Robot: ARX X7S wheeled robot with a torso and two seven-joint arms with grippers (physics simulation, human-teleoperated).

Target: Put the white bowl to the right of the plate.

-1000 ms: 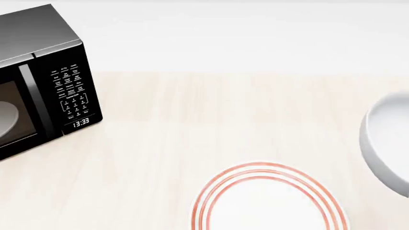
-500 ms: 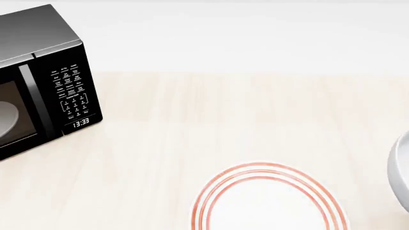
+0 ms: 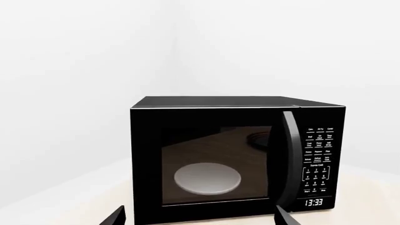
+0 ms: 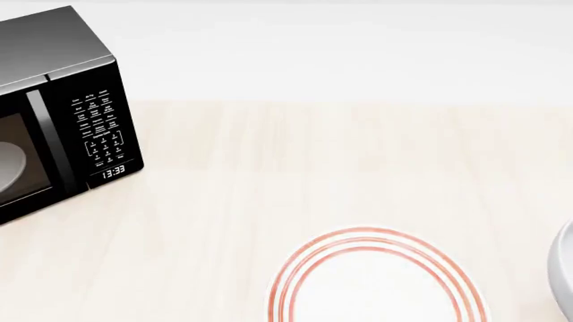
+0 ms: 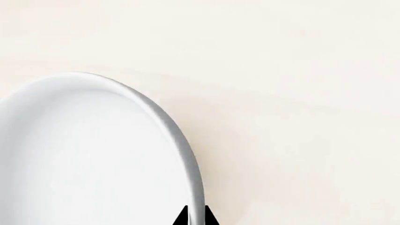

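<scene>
The plate [image 4: 376,278], flat and white with thin red rings, lies on the light wooden table near the front of the head view. Only a sliver of the white bowl [image 4: 564,268] shows there, at the right edge, right of the plate. In the right wrist view the white bowl [image 5: 93,154] fills the frame's lower left, and my right gripper [image 5: 194,216] is shut on its rim, one black fingertip on each side. My left gripper [image 3: 198,216] is open, with its two fingertips wide apart and nothing between them, facing the microwave.
A black microwave [image 4: 54,121] stands at the table's left with its door shut; its clock reads 13:33. A dim round dish [image 3: 207,178] shows behind its dark glass. A pale wall rises behind the table.
The white bowl has moved right and down in the head view, from well inside the right edge to a sliver at that edge. The plate and microwave have not moved.
</scene>
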